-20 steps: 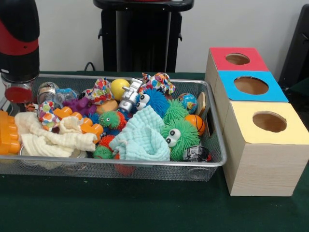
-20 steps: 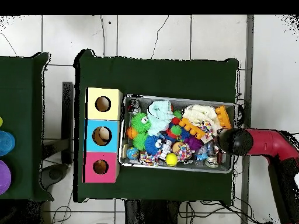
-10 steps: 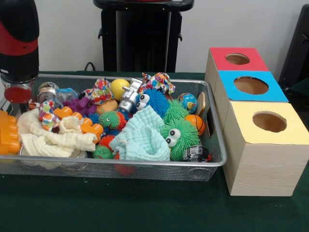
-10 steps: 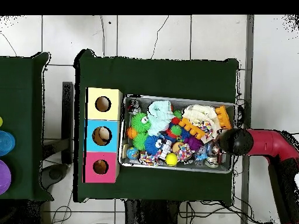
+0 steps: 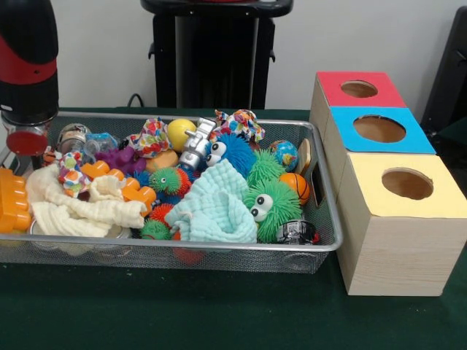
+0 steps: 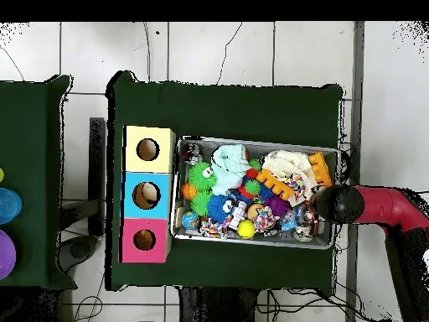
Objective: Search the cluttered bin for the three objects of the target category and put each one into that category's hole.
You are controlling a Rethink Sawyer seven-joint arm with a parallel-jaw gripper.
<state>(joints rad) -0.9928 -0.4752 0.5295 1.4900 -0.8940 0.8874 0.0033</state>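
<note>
1. You are looking at the arm (image 5: 28, 65) hanging over the far-left corner of the cluttered bin (image 5: 182, 246) in the front view, at about 10 o'clock from the bin's middle. The overhead view is showing the same arm (image 6: 381, 207) coming in at 3 o'clock.

2. You are not getting a view of the pincer's tips, since the arm's round end is covering them in the overhead view and the bin's clutter is hiding them in the front view. I cannot tell whether the pincer is released or clenched, or grasping anything.

3. The arm is probably sitting there because that end of the bin is packed with small items that need searching.

4. You are looking for the small lumpy figures. A tan-orange lump (image 5: 162, 160) is lying at about 11 o'clock from the bin's middle, between the yellow ball (image 5: 179, 132) and the small fuzzy ball (image 5: 169, 180). It may be one of them, but it is half buried.

5. The cloths (image 5: 213, 205) are covering part of the bin, so other figures could be hiding underneath.

6. The red-panelled hole (image 5: 359, 89) is waiting at 2 o'clock, on the farthest box, with the blue-panelled hole (image 5: 379, 129) and yellow-panelled hole (image 5: 407, 183) nearer on the counter (image 5: 219, 313).

7. You are not seeing any readable writing or labels.
</note>
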